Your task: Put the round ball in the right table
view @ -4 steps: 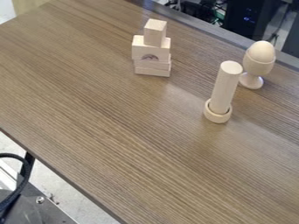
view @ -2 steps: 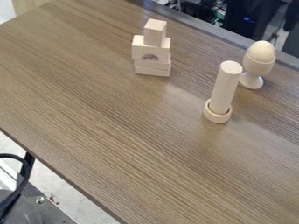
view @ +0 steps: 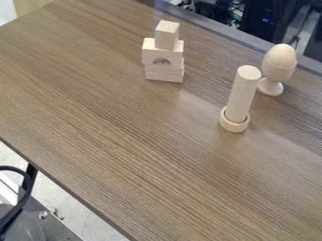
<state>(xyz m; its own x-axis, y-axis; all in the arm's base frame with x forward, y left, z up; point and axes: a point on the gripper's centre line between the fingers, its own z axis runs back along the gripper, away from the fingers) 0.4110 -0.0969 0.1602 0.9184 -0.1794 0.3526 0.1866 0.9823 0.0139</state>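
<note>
The round ball (view: 282, 55) sits up in the little cup (view: 277, 71) at the right side of the bench (view: 125, 117), close to the far edge. It looks a bit like an egg, and the cup's wall goes around its bottom part.

The job does not look done to me. The ball has to come up out of the cup and then go down on the bench top, on the right side. So the picking up is left, and the putting down too. I cannot tell if the pincer is spread, pressed together or pinching something.

The tall round stick (view: 242, 94) stands near the cup, a little to the left and nearer. Its foot is inside a small ring (view: 234, 125). If the pincer comes down from the left, it might knock the stick over, so it should go with care. The pile of blocks (view: 164, 55) is farther left, well apart from the cup, so it should be easy to miss.
</note>
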